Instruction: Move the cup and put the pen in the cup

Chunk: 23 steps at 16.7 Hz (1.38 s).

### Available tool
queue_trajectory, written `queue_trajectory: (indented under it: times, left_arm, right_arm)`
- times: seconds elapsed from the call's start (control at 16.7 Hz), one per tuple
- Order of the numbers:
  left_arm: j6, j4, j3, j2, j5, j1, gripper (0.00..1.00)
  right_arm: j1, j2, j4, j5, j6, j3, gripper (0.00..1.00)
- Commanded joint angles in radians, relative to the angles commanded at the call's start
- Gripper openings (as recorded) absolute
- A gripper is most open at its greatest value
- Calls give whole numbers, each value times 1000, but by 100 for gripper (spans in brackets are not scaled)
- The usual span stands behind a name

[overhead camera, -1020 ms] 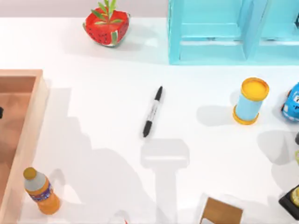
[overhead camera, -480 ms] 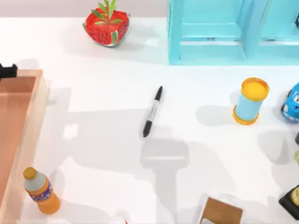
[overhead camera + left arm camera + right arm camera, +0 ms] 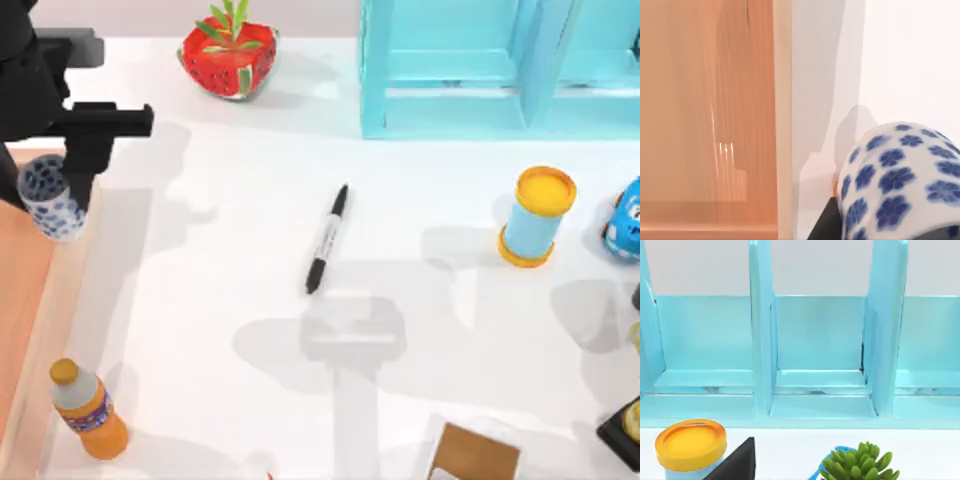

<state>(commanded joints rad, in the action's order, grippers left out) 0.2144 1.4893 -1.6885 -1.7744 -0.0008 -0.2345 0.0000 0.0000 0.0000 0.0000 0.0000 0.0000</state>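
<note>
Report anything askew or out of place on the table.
The cup hangs tilted in the left gripper, above the wooden tray's rim. The pen lies flat mid-table. Nothing is spilled or damaged.

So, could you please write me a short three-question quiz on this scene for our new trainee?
1. True or false: the pen already stands inside the cup.
2. Which gripper holds the cup: A) left gripper B) right gripper
3. Fill in: the cup hangs over the edge of the wooden ____ at the table's left.

Key: 1 false, the pen lies flat mid-table; 2 A; 3 tray.
</note>
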Motion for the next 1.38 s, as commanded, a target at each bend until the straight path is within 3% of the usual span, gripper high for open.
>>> queue_trajectory:
  times: [0.42,0.96,1.38]
  left_arm:
    - [10,-14,2,-19,1,-10,0]
    - [167,-257,6,-254,-2,-174,0]
    - [167,-301,41,-264,-1,-173,0]
  right_arm:
    - [0,0,0,0,0,0,100]
    - [0,0,0,0,0,0,100]
    - [0,0,0,0,0,0,100]
